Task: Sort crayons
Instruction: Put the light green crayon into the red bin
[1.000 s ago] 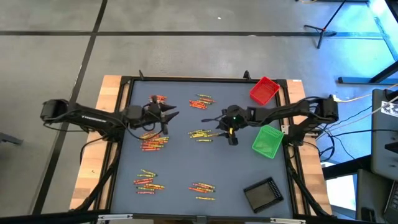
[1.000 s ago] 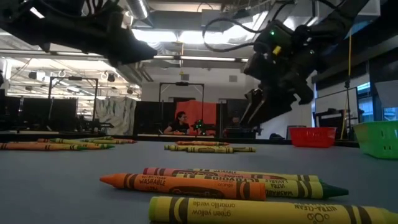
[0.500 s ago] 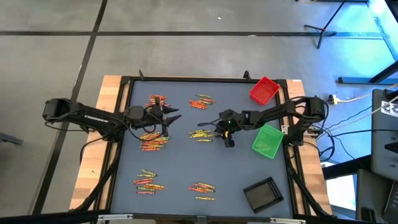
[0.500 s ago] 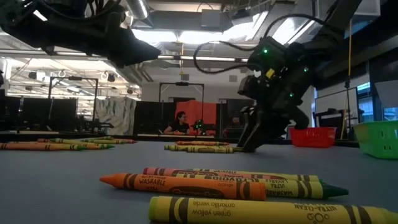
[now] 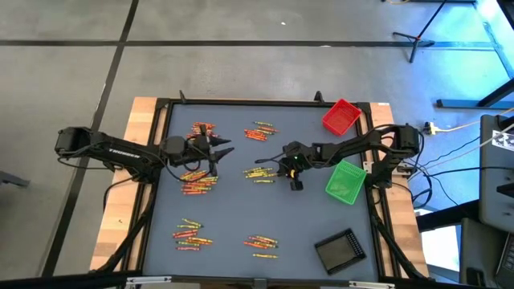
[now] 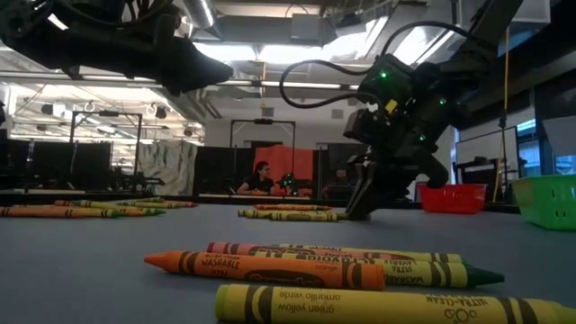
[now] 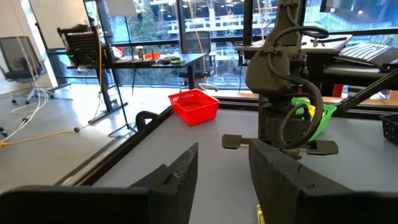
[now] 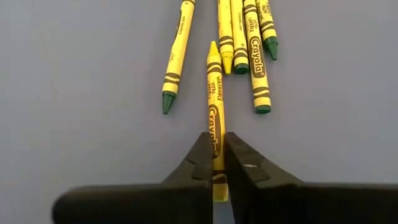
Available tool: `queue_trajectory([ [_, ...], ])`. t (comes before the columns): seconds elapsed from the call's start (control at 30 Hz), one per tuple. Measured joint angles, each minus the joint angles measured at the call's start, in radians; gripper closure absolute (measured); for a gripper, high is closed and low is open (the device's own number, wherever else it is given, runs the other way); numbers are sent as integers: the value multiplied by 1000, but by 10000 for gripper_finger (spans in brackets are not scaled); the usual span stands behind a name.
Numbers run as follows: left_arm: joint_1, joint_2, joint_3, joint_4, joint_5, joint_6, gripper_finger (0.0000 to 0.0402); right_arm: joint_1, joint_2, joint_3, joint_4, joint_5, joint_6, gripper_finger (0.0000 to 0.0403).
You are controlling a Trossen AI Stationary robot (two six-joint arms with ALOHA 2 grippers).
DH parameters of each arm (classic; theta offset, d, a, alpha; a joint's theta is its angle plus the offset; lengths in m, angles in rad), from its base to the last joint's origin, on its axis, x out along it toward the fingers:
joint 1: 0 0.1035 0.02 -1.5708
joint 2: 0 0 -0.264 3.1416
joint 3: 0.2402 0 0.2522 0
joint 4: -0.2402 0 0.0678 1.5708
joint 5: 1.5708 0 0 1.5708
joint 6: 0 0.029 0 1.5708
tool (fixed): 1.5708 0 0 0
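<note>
Crayons lie in several small groups on the grey table. My right gripper is down at the right end of the yellow group in the middle, shut on one yellow crayon. In the low view its fingers reach the table top. My left gripper hangs open and level above the table, beside the orange-red group at the left; nothing is between its fingers. My right gripper pinches the yellow crayon between its two fingers at the wrapper near the blunt end. The fingers slant down from the table's right side and lie along the crayon. The crayon lies flat on the table, its point away from the gripper.
A red tray stands at the far right, a green tray right of the gripper, a black tray near right. Other crayon groups lie far left, far middle and near.
My right gripper has come down to the table and a little toward the left, onto the yellow group's right end, and has shut on the yellow crayon. The crayon lies where it was.
</note>
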Motion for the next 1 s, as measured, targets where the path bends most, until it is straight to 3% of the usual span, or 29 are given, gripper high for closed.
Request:
queue_trajectory([
  [0.27,0,0,0,7,0,129,274,0,1,0,-1,3,6,371],
  [0.67,0,0,0,21,0,152,274,-1,2,-1,-3,2,35,328],
  [1.0,0,0,0,21,0,152,274,-1,1,-2,-7,5,34,393],
])
